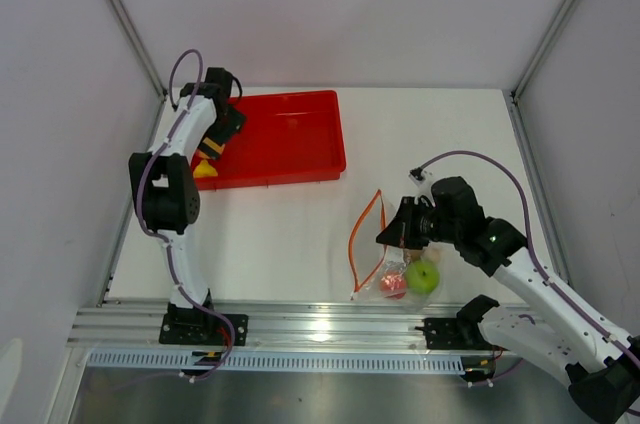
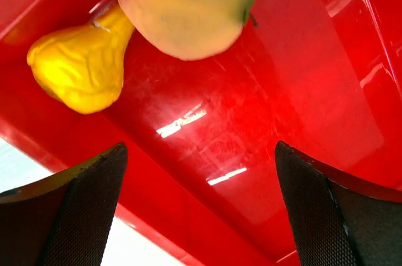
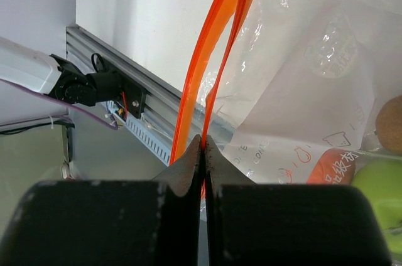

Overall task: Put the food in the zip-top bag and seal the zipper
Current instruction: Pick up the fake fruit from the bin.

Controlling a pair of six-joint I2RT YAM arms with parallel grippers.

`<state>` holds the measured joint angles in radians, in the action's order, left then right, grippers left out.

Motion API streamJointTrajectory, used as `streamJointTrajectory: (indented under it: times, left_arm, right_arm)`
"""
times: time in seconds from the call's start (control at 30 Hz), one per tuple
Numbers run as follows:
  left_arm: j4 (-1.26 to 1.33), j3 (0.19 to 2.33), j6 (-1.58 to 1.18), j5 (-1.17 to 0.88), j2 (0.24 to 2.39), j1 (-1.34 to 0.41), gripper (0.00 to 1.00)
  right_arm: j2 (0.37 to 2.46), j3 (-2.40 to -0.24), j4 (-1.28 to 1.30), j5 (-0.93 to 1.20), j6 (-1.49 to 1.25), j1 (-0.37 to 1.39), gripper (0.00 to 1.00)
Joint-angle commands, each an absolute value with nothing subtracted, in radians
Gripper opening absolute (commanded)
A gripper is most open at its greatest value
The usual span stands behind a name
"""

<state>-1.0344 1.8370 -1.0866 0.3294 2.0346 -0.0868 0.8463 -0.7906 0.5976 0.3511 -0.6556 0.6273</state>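
Note:
The zip-top bag [image 1: 384, 262] lies near the table's front edge with its mouth held up and apart. My right gripper [image 1: 397, 230] is shut on one side of the orange-red zipper [image 3: 217, 46], pinched at the fingertips [image 3: 204, 142]. Inside the bag [image 3: 314, 59] are a green apple [image 1: 422, 277], a red-pink fruit [image 1: 393, 285] and a brownish piece [image 3: 391, 125]. My left gripper [image 2: 200, 153] hangs open over the left end of the red tray [image 1: 290, 139]. Just beyond its fingers lie a peach [image 2: 185, 5] and a yellow piece [image 2: 81, 68], neither between them.
An aluminium rail [image 1: 330, 324] runs along the near edge, close in front of the bag. The left arm's base [image 3: 81, 84] shows past the zipper in the right wrist view. Metal frame posts and white walls bound the table on both sides.

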Motion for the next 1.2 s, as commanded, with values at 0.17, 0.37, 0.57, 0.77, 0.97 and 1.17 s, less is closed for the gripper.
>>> streamJointTrajectory:
  times: [0.17,0.37,0.57,0.77,0.97,1.17]
  left_arm:
    - [-0.896,1.813,-1.150,0.295,2.051,-0.026,0.99]
    - [-0.775,1.749,-1.160,0.293,2.051,-0.003,0.99]
    - [-0.744,1.776,-1.161,0.333,2.069,0.025,0.99]
    - [-0.770,1.827,-1.184,0.321,2.120,0.031,1.00]
    - [-0.765,1.822,-1.221,0.281,2.141,0.057,1.00]
    - [-0.785,1.825,-1.244,0.318,2.145,0.060,0.99]
  right_arm:
    - [0.824,-0.778,0.532,0.417,-0.604,0.615,0.00]
    - [0.787,-0.742,0.529,0.459,-0.594,0.575,0.00]
    - [0.769,-0.733,0.531,0.492,-0.580,0.529,0.00]
    - [0.765,-0.719,0.529,0.505,-0.575,0.502,0.00]
    - [0.761,-0.698,0.519,0.514,-0.577,0.486,0.00]
    - [0.762,-0.689,0.512,0.517,-0.580,0.479,0.00]
